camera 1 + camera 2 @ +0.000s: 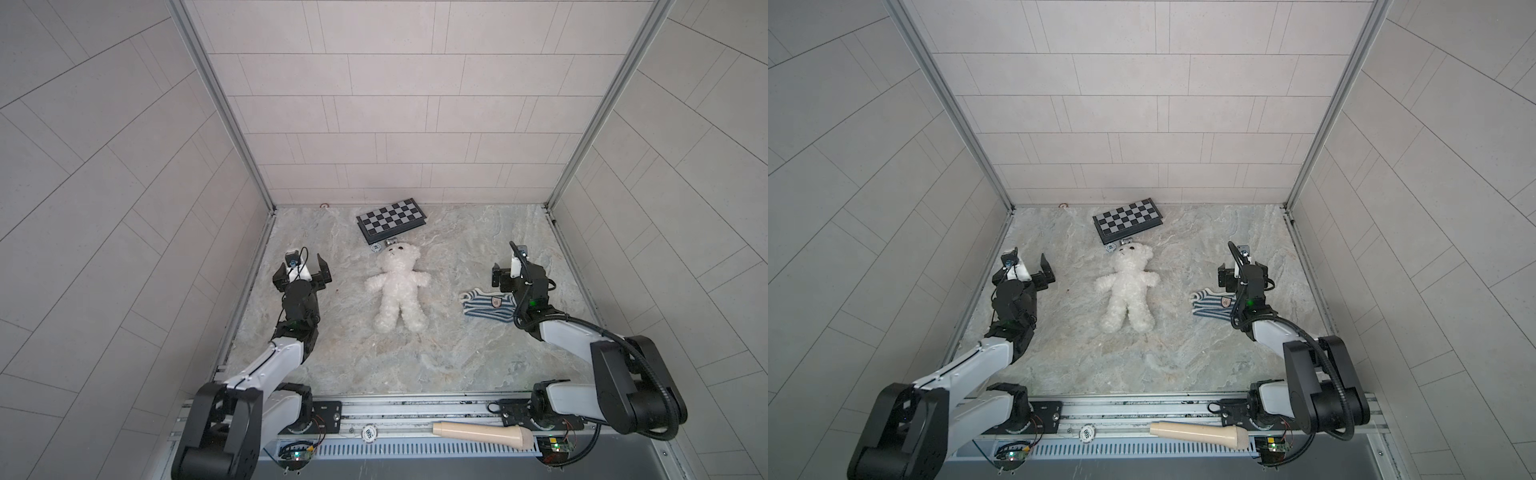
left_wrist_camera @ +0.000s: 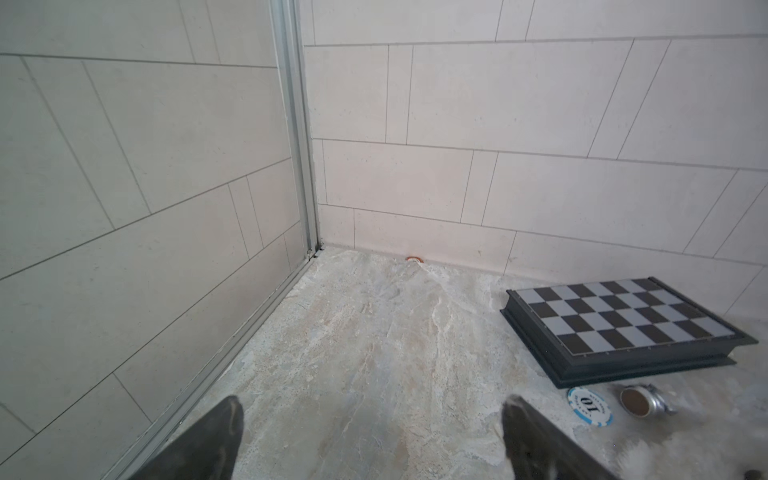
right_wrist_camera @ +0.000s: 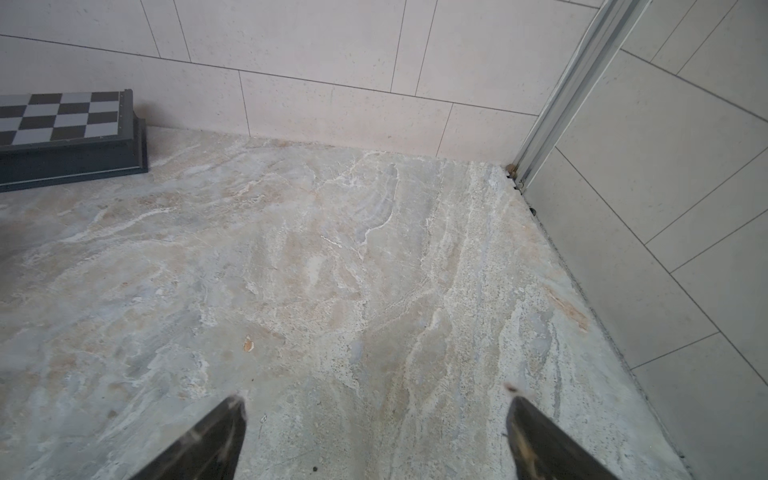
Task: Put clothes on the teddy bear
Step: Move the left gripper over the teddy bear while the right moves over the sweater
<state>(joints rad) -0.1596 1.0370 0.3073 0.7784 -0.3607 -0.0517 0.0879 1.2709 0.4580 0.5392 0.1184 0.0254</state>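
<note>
Jaws spread and empty, the left gripper [image 2: 372, 405] sits left of the fluffy white plush teddy bear [image 1: 397, 286] lying face-up, the right gripper [image 3: 376, 401] equally spread by the small blue-and-white striped fabric shirt [image 1: 486, 307] right of the bear, the black-and-grey chequered board [image 1: 390, 220] just beyond its head, and I reckon a pinch catching both shirt layers would shut the opening.

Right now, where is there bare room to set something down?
Free: the wide strip between the teddy bear and the front rail; the far corner right of the chessboard, behind the striped shirt. Crowded: chip and metal cup between bear's head and chessboard.
</note>
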